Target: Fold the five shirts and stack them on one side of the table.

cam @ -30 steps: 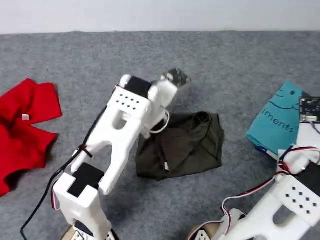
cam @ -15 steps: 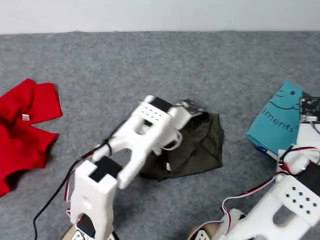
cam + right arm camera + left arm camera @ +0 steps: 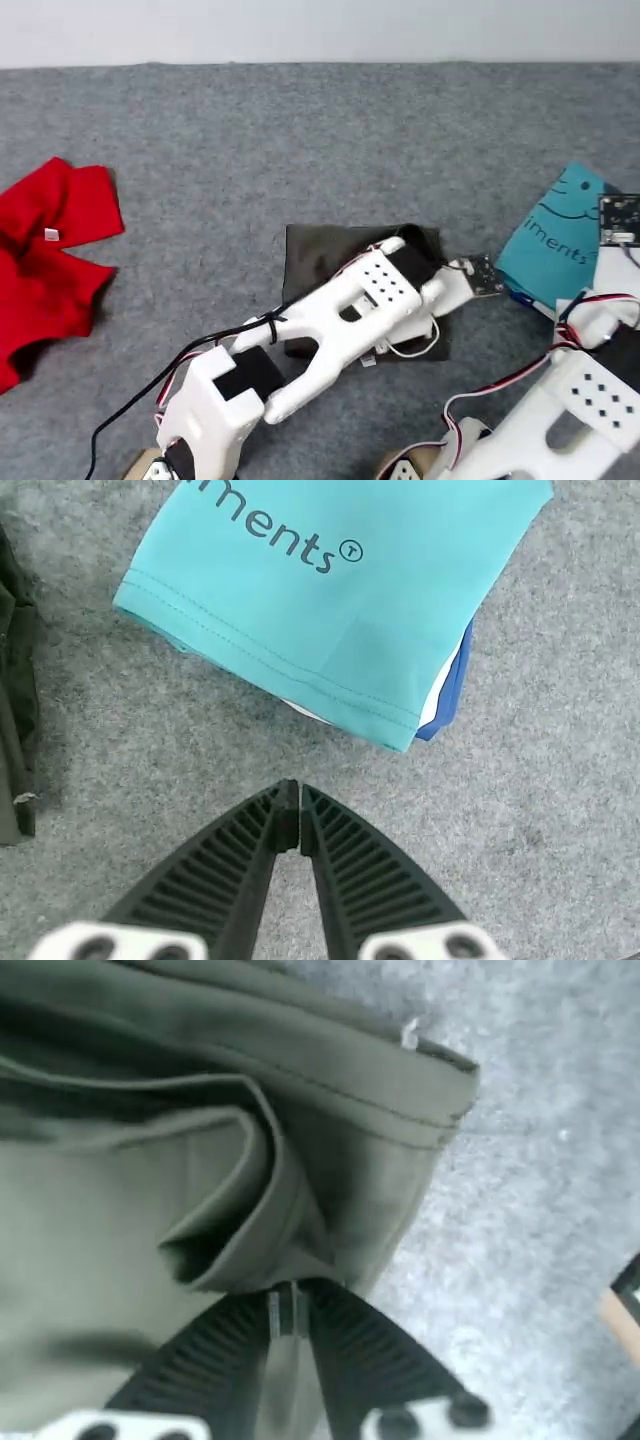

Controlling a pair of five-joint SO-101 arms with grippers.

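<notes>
Left gripper (image 3: 288, 1310) on crosswise olive shirt (image 3: 320, 255)

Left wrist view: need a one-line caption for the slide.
Left gripper shut on a folded edge of the dark olive shirt, above the grey table.

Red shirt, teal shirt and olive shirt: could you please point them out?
red shirt (image 3: 50, 262), high view, its middle.
teal shirt (image 3: 330, 600), right wrist view, printed front.
olive shirt (image 3: 320, 252), high view, uncovered back corner.
</notes>
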